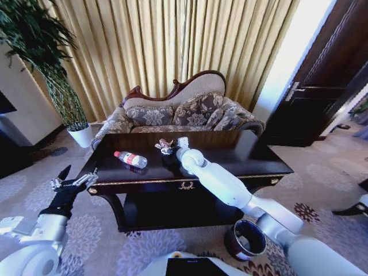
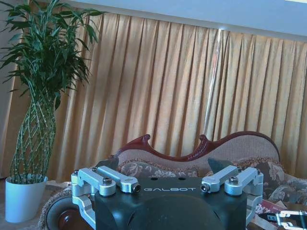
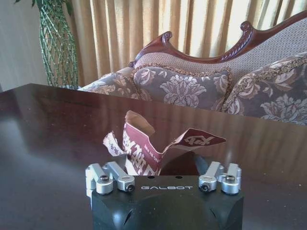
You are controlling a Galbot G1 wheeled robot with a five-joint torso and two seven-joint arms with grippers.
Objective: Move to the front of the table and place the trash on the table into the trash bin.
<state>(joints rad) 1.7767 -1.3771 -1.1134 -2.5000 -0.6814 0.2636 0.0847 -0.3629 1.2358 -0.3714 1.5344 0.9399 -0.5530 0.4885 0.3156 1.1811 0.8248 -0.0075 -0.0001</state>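
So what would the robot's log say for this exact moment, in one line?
right gripper: on table, at crumpled wrapper | left gripper: idle off table's left corner | bottle: lying on table | trash bin: on floor

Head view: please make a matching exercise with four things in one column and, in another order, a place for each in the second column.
Things:
1. plastic bottle
2. trash bin
3. crumpled wrapper
4. left gripper

Places:
A. on the carpet, by the table's front right
B. beside the table's front left corner
C. on the tabletop, at the right gripper
D. lying on the tabletop, left of centre

Pairs: 1-D, 2-A, 3-C, 4-B
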